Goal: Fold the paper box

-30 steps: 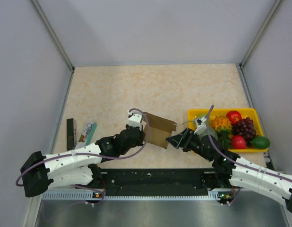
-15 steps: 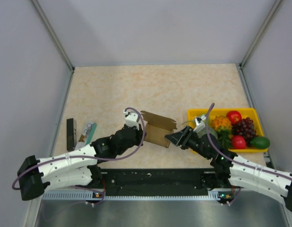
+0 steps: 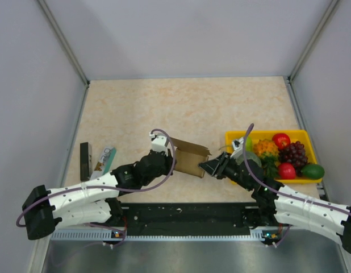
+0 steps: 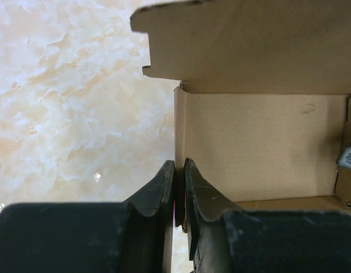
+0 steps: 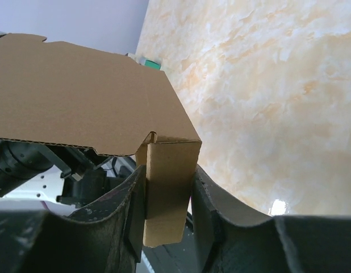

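Observation:
The paper box [image 3: 189, 156] is a brown cardboard carton, partly formed and open, held just above the table between the arms. My left gripper [image 3: 171, 162] is shut on the box's left wall edge; in the left wrist view the jaws [image 4: 179, 166] pinch that thin edge, with the box's inside [image 4: 260, 136] and a raised lid flap to the right. My right gripper [image 3: 207, 166] is at the box's right end. In the right wrist view its jaws [image 5: 167, 173] close on a narrow side flap under the broad lid panel [image 5: 79, 96].
A yellow tray [image 3: 266, 134] of fruit stands right of the box, close behind my right arm. A teal-and-white packet [image 3: 107, 158] and a black bar [image 3: 84, 160] lie at the left. Grey walls enclose the table on three sides.
The box is about where it was, its lid flap still raised toward the back. Both grippers have shifted a little; the left keeps its hold, and the right has just closed on the box.

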Robot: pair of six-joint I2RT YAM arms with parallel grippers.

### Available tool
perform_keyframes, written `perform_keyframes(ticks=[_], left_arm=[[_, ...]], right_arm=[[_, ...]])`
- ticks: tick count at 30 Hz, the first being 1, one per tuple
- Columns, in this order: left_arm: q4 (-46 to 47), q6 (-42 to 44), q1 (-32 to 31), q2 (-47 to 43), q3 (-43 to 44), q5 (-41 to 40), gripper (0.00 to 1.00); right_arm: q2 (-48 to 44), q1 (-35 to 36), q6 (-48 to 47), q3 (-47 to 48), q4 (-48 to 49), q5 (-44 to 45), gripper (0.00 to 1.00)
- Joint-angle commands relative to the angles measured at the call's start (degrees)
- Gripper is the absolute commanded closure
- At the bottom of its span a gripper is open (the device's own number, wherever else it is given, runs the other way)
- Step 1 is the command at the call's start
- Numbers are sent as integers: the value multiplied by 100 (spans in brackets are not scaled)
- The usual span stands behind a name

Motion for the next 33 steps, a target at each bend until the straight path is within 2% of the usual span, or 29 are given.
perform_keyframes(ticks=[1, 6, 9, 15, 20, 25, 29, 33], left_arm=[[176, -245, -9, 118, 251, 92, 83], [184, -237, -9, 162, 304, 119, 69], [193, -185, -9, 145, 331, 119, 69], [96, -114, 0, 180, 357, -127, 82], [-44, 61, -9, 399, 489, -426, 100], [-544, -166, -131, 751, 778, -1031, 100], [-905, -474, -264, 901, 867, -1594, 100], [-1143, -834, -299, 1006, 946, -1841, 100]], right_arm=[[-50, -36, -400, 210, 513, -200, 75], [11, -36, -488, 193, 636, -323, 76], [11, -28, -488, 184, 654, -341, 79], [90, -28, -541, 158, 829, -577, 81], [292, -28, -515, 87, 1145, -815, 81], [591, -10, -541, -36, 1698, -1035, 82], [968, 60, -769, -255, 2665, -1272, 82], [1303, 331, -1077, -19, 2973, -1334, 82]])
